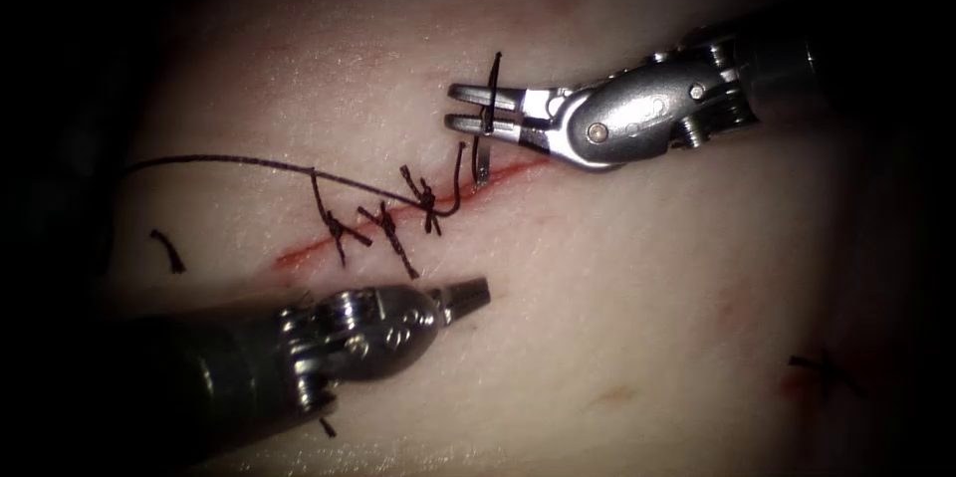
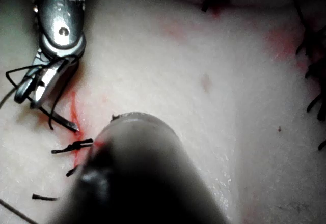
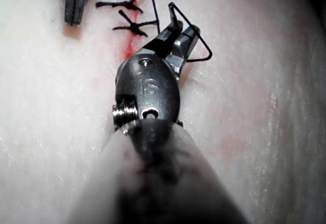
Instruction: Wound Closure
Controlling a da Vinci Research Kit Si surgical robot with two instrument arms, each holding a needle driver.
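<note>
Tissue carries everything; no containers. Near its left edge a loose cut end of thread lies apart from the rest. The thread runs from the left edge rightward to the cut, a red diagonal line rising to the right. Three knotted stitches cross the cut mid-length, short tails sticking out.

Left tool lies below the cut, shaft coming from the lower-left corner, tip aimed right and slightly up. Jaws pressed together, holding nothing, off the stitches.

Past the last knot the thread curves up in a loop toward the right tool. This tool enters from the upper right, shaft tilted down-left, jaws pointing left just above the cut's upper end. Jaws look slightly parted in the endoscope view with thread draped across them; can't tell if it is actually pinched. Needle hangs just under those jaws, a short pale piece with its lower end at the cut's edge; can't tell if it is in the tissue or gripped.

Right wrist view: right tool with thread looped around the jaws. Another stitch sits near the lower-right corner.
</note>
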